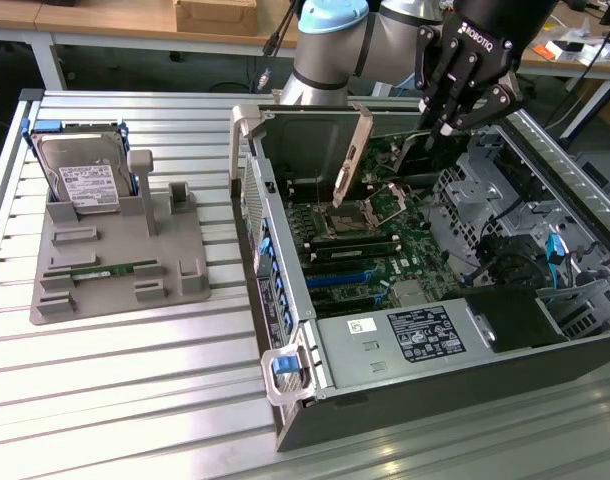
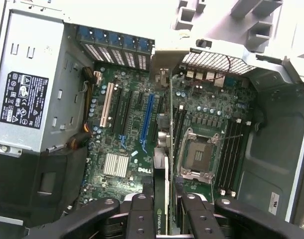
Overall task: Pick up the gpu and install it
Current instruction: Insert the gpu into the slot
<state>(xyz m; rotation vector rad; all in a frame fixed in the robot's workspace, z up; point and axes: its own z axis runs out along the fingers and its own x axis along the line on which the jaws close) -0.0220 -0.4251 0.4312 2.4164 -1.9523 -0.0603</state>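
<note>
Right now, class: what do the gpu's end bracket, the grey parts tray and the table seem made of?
On the gpu, the end bracket: thin bare metal, probably steel, by its silvery sheen. The parts tray: matte grey plastic, moulded shapes, no glints. The table: ribbed metal, likely aluminium, pale brushed shine.

Behind the slatted metal table (image 1: 135, 390) stand wooden desks (image 1: 115, 20).

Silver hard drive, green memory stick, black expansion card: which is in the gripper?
The gpu, the black card with the silver bracket: gripper shut on it over the motherboard. The other two sit on the grey holder.
</note>
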